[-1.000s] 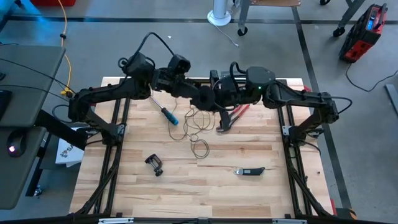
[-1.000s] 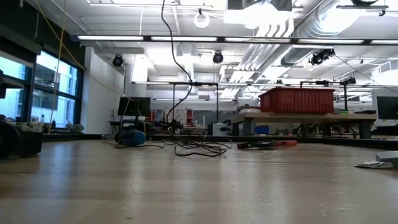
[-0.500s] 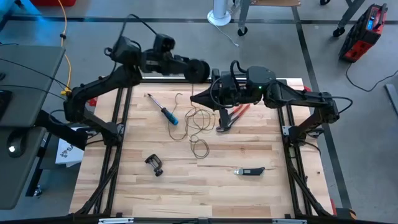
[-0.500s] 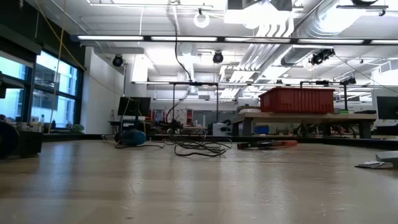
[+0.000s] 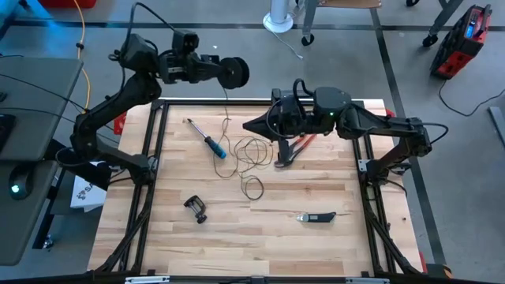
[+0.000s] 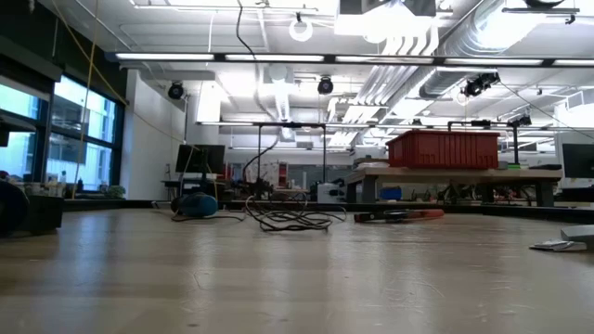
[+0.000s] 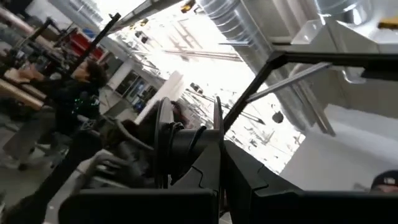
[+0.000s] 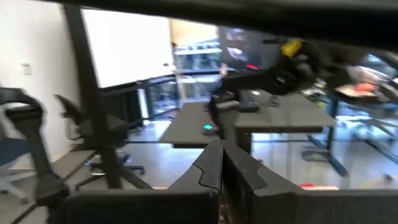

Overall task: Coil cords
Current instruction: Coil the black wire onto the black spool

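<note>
One black reel [image 5: 233,72] sits clamped in the left claw [image 5: 223,72], its thin cord [image 5: 251,154] trailing down onto the table [image 5: 237,237].

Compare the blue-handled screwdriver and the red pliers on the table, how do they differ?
The screwdriver has a blue handle and lies bare left of the cord. The red pliers lie right of it, partly hidden under the right pincer. The screwdriver is straight; the pliers fork into two handles. Both rest flat on the table.

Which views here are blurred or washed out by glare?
Right wrist view: smeared all over. Left wrist view: bright ceiling light washes out the middle behind the reel. Low view: glare from ceiling lamps. High view: evenly lit, the cord sharp on the table.
</note>
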